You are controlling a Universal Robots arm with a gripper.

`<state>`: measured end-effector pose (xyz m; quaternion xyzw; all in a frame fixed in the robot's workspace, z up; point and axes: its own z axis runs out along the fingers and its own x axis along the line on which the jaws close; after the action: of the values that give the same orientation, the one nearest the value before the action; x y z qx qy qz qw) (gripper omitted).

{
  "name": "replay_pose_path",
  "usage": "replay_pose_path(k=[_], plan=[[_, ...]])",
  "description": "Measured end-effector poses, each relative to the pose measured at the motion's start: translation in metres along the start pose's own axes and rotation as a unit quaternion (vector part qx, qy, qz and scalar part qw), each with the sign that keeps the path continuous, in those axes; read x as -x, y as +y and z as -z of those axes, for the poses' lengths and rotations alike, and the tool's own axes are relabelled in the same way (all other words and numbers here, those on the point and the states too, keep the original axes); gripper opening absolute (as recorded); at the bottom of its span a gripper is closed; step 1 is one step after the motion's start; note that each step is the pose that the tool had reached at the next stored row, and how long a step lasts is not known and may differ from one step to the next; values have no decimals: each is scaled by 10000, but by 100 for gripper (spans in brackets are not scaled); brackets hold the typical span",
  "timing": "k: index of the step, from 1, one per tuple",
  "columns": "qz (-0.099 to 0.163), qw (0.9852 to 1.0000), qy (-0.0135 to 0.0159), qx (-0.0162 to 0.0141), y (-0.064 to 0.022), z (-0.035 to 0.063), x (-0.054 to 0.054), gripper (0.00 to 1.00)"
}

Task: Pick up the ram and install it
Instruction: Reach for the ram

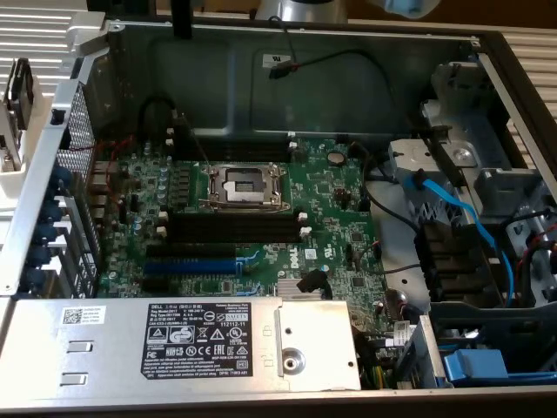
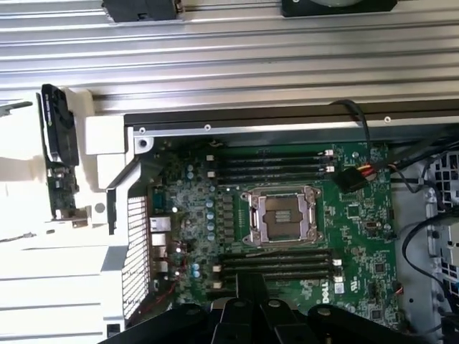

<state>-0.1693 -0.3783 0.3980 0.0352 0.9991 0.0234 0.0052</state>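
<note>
Bench: ribbed aluminium tabletop (image 2: 251, 64).
Ram: flat dark-green circuit-board stick (image 2: 61, 183), beyond the perforated grey case wall (image 2: 135, 236), crosswise to the long black slots (image 2: 276, 261).
Your gripper (image 2: 251, 294): pinched together, empty.

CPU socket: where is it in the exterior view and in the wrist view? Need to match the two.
Exterior view: CPU socket, open metal frame, between the two banks of black memory slots.
Wrist view: CPU socket, between the same two slot banks.
Shared landmark: white Dell logo, printed on the board just beyond one slot bank.
</note>
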Motion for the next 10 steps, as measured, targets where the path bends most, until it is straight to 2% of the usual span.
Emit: replay_pose_path(k=[5, 8, 10], plan=[[1, 10000, -3, 0, 2, 7, -212, 10], [1, 10000, -4, 0, -12, 10, -480, 10], [1, 10000, -4, 0, -5, 10, -572, 10]])
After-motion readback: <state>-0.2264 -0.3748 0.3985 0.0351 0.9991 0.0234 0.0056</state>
